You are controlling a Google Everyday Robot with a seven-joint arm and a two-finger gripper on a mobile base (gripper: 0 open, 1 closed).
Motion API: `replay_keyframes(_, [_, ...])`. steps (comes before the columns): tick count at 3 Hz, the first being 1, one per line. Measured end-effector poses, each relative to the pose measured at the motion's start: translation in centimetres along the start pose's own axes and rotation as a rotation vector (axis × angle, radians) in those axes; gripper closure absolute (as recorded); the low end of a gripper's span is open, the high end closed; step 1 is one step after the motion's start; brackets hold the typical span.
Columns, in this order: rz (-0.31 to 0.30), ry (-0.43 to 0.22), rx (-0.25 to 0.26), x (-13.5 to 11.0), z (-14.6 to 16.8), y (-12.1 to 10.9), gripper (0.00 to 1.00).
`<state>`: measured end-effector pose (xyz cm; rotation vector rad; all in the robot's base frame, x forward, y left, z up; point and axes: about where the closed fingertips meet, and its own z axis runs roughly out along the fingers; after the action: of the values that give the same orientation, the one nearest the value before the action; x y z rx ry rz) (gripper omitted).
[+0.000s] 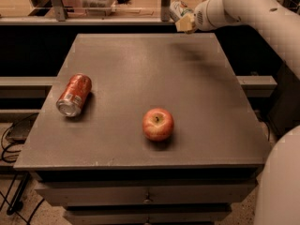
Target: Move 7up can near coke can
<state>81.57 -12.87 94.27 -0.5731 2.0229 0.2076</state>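
The coke can (73, 95), red-orange with silver ends, lies on its side near the left edge of the dark table (140, 64). My gripper (184, 18) is at the table's far right corner, raised above the surface. It is shut on the 7up can (178, 8), a silvery-white can with green and red marks that sticks out up and left from the fingers. The two cans are far apart, on opposite sides of the table.
A red apple (158, 124) stands in the front middle of the table. My white arm (253, 13) reaches in from the right. A rail and shelves run behind the table's far edge. Drawers sit below the front edge.
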Motion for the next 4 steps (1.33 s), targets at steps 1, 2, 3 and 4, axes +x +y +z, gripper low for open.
replay_keyframes(1, [0.0,0.0,0.0,0.0,0.0,0.0,1.0])
replay_keyframes(2, [-0.022,0.012,-0.025,0.6,0.5,1.4,1.0])
replay_keyframes(3, [-0.085,0.023,-0.077,1.2,0.4,4.4,1.0])
replay_keyframes(4, [-0.167,0.04,-0.155,2.3,-0.4,8.7,1.0])
